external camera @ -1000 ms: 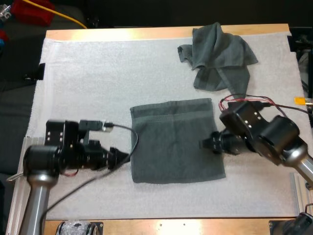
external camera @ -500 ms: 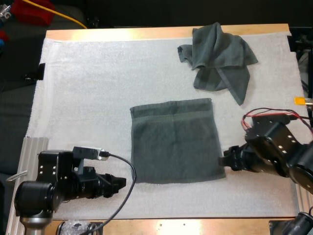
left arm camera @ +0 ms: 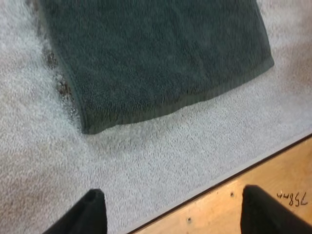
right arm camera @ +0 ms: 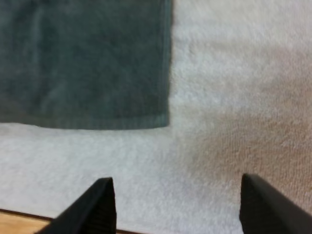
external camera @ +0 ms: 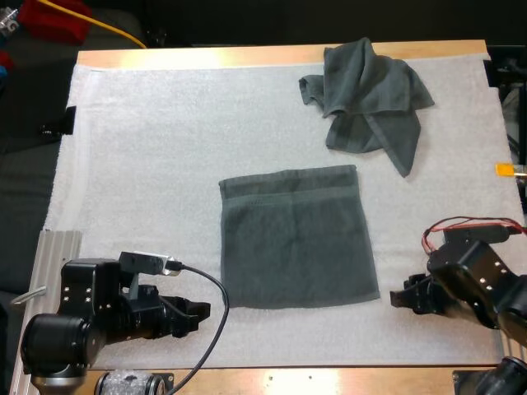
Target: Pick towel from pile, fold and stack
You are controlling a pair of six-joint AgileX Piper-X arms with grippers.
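Observation:
A dark grey-green towel (external camera: pixel 295 236) lies folded flat in the middle of the white mat (external camera: pixel 165 140). A crumpled towel (external camera: pixel 369 97) sits at the far right of the mat. My left gripper (external camera: pixel 200 311) is open near the mat's front edge, just left of the folded towel's near left corner (left arm camera: pixel 90 127). My right gripper (external camera: pixel 398 298) is open too, a little to the right of the towel's near right corner (right arm camera: pixel 163 122). Both hold nothing. In the wrist views, each pair of black fingers (left arm camera: pixel 92 209) (right arm camera: pixel 102 202) stands wide apart, the right pair over bare mat, the left pair over the mat's edge and the wooden table.
The wooden table edge (left arm camera: pixel 263 180) runs close under my left gripper. A metal rail (external camera: pixel 49 255) lies along the mat's left side. Bare mat stretches across the far left half.
Both arms have drawn back from the folded towel's sides toward the table's front, the right one also outward to the right. The towels have stayed still.

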